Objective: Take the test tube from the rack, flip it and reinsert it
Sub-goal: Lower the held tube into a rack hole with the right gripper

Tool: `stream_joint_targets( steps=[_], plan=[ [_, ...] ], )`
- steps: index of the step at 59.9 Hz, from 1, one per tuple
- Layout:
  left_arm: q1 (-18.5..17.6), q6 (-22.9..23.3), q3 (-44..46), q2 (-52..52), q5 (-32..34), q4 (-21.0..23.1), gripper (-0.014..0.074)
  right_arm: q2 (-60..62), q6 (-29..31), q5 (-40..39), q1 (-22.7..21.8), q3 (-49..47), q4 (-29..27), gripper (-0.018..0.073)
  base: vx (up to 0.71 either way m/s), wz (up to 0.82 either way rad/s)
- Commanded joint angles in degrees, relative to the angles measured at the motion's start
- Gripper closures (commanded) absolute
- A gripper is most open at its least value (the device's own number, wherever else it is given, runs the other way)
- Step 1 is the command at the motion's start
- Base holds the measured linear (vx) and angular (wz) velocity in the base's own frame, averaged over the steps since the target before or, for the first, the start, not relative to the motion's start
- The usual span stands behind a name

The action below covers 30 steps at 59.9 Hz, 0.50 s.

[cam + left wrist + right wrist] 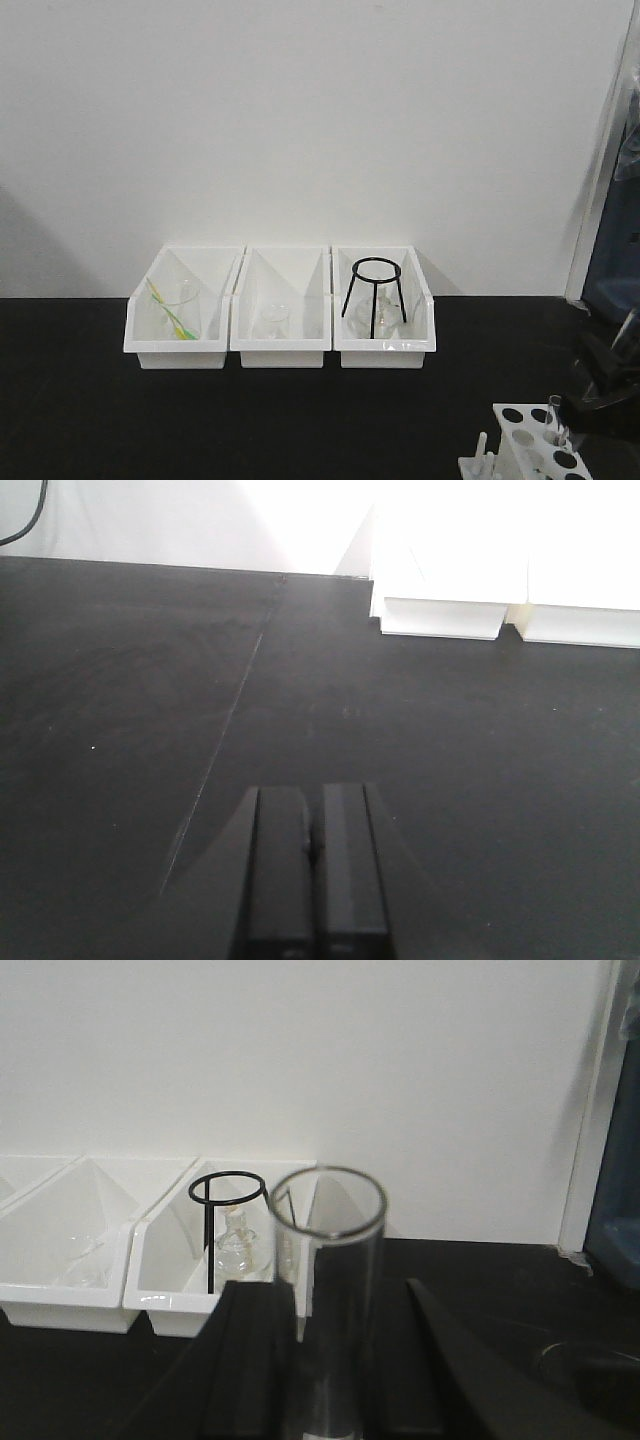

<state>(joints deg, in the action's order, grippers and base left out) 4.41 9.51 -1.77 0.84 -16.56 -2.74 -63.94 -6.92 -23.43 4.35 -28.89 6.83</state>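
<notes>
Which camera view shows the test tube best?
The right wrist view: the test tube stands upright between the right gripper's fingers, open rim up. The front view shows only a small part of it over the rack. The left wrist view does not show it.

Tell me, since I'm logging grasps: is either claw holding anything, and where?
The right claw grips the test tube on its body below the open rim. The left claw is shut on nothing.

Three bins (281, 345) stand side by side at the back edge of the worktop (200, 420). The rack (530, 445) stands at its front right corner.
</notes>
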Motion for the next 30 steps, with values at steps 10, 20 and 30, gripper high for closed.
stream_joint_targets(
  steps=[10,20,30],
  plan=[
    [-0.4,0.0,-0.1,0.7,5.0,0.2,0.0603,-4.2,-4.8,-7.7,-0.3,-1.6,6.8,0.0568,0.0,0.0],
    [-0.4,0.0,-0.1,0.7,5.0,0.2,0.0603,-4.7,-6.4,-7.8,-0.3,0.0,10.6,0.0568,0.0,0.0],
    [-0.4,0.0,-0.1,0.7,5.0,0.2,0.0603,-6.2,-6.4,-11.5,-0.3,2.8,10.0,0.0568,0.0,0.0]
  ],
)
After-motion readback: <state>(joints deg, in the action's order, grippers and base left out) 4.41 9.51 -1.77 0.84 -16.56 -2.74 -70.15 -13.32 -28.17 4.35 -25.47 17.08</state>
